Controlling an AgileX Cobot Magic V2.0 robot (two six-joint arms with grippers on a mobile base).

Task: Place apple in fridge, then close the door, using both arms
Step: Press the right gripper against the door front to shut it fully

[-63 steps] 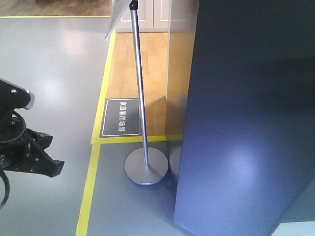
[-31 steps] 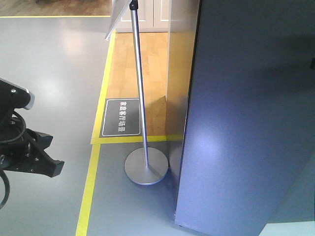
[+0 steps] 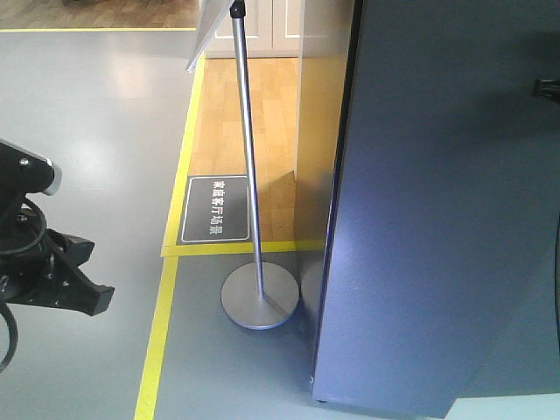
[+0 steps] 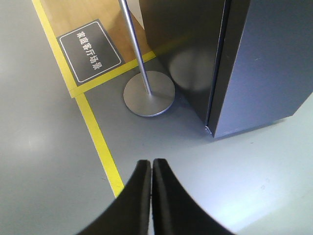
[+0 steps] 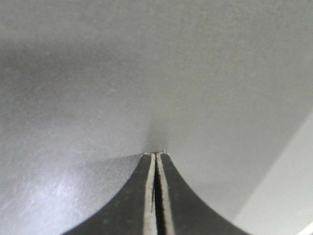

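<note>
The door is a tall dark grey-blue panel filling the right of the front view, nearly flush with the fridge, whose glossy side mirrors the wooden floor. From the left wrist, the fridge and door meet at a thin dark seam. My right gripper is shut, its tips pressed against the door's plain grey face; a dark bit of it shows at the door's right edge. My left gripper is shut and empty, hanging over the grey floor left of the fridge. The apple is hidden.
A metal sign stand with a round base and thin pole stands just left of the fridge. Yellow floor tape runs along the floor past a black floor label. My left arm is at the left edge.
The door has swung further toward the fridge, narrowing the gap. The right gripper's tip has come into view at the door's right edge. The left arm has not moved.
</note>
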